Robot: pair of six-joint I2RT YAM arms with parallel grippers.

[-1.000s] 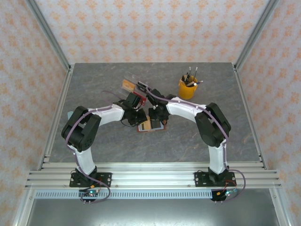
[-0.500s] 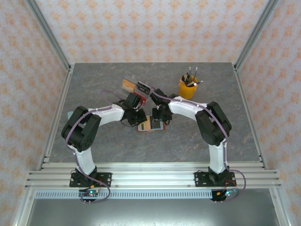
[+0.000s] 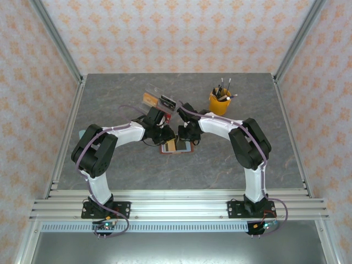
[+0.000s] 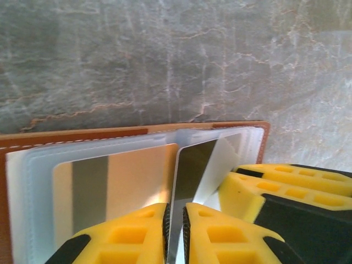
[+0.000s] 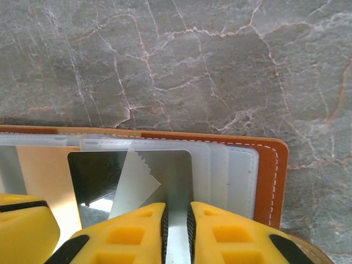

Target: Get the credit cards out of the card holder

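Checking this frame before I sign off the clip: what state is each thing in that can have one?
card holder: open, lying flat.
black card: in its pocket, pinched at the near edge.
tan card: tucked in its pocket.
right end effector: shut on the black card.
left end effector: fingers nearly together at the holder's fold, grip unclear.
yellow cup: upright.

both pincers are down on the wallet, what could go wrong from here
1. The left pincer and right pincer both look shut on the same black card; uneven pulls could bend it.
2. A clear sleeve flap stands up over that card; a pincer may catch plastic instead and tear it.
3. The card holder may lift along with the card.
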